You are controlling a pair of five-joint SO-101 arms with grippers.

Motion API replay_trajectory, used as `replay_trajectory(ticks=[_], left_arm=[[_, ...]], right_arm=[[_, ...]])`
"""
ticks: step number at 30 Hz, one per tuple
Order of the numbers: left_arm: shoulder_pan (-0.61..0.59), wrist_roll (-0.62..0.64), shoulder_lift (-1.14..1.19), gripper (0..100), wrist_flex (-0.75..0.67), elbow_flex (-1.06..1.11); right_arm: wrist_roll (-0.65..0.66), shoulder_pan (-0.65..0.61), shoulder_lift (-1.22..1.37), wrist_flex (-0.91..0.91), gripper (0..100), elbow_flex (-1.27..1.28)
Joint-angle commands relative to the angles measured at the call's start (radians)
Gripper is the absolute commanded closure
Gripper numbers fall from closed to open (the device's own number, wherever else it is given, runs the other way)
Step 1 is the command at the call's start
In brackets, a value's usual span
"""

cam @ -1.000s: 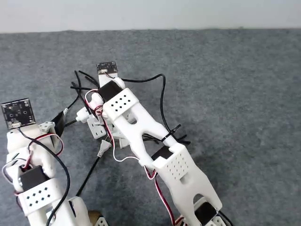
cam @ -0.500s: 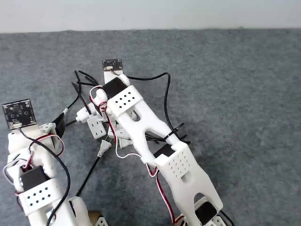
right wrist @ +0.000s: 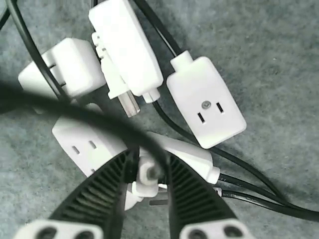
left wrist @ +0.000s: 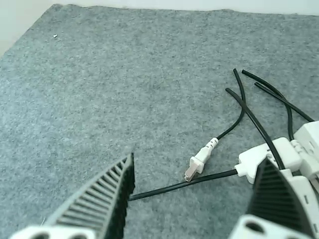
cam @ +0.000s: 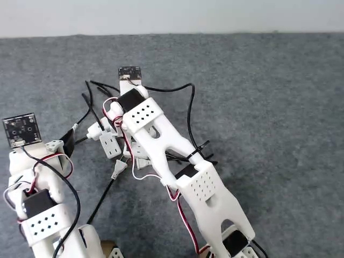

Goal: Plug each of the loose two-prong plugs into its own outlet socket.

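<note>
The black ribbed fingers point(right wrist: 107, 194) of the right gripper point(right wrist: 150, 159) are drawn in to a narrow gap and pinch a small white two-prong plug point(right wrist: 148, 173). I cannot tell which way its prongs point. The white right arm point(cam: 156, 140) stretches diagonally from the near edge, with its wrist tipped down over a cluster of white outlet sockets on the grey felt worktop point(cam: 269, 107). A white two-slot socket with a centre screw point(right wrist: 212, 107) lies face up just beside the held plug. A second white socket block point(right wrist: 82, 142) lies face up on the other side, by the other finger.

The left arm point(cam: 37, 204) sits folded at the near left. Its left gripper point(left wrist: 197, 160) is held well above the worktop with the fingers spread wide and nothing between them. Ahead of it a loose white plug on a black cord point(left wrist: 203, 155) lies flat on the worktop, its long axis in line with its cord. Its prongs point toward the left gripper, away from the cord.
</note>
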Motion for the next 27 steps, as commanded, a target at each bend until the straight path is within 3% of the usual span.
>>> replay_trajectory(ticks=[1,17,22,27], left_arm=[[0.002,0.011,-0.014,64,-0.032,-0.012],[0.005,0.011,-0.014,64,-0.081,0.024],[0.011,0.012,-0.012,64,-0.083,0.016],[0.127,0.051,-0.014,64,-0.080,-0.051]], right_arm=[[-0.025,0.004,0.001,-0.008,99.1,-0.025],[0.005,0.005,-0.002,0.160,99.1,-0.245],[0.160,0.012,-0.005,0.173,99.1,-0.353],[0.390,0.012,-0.005,0.173,99.1,-0.445]])
